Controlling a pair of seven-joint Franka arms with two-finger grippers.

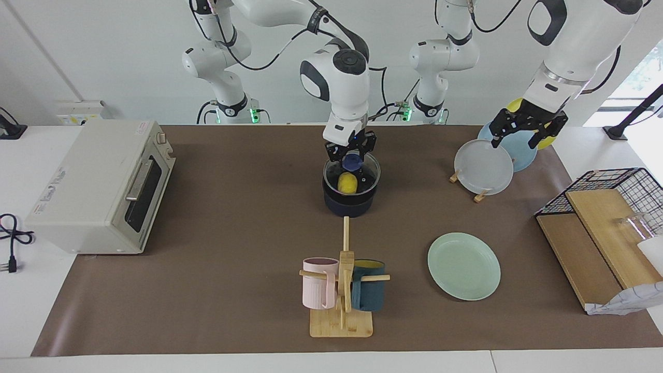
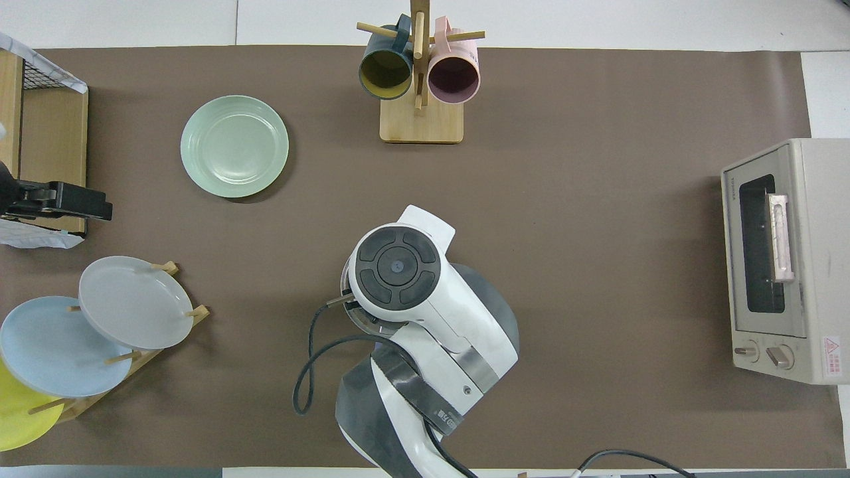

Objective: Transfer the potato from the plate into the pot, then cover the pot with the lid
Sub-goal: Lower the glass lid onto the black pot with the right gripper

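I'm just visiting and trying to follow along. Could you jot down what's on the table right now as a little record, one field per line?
potato: inside the pot
pot: mid-table, glass lid over its mouth
lid: on or just above the pot's rim, held by its blue knob
right gripper: over the pot, fingers shut on the lid's knob
left gripper: open, holding nothing, up over the rack of plates, waiting
plate: bare, toward the left arm's end
mug stand: farther from the robots than the pot
toaster oven: at the right arm's end
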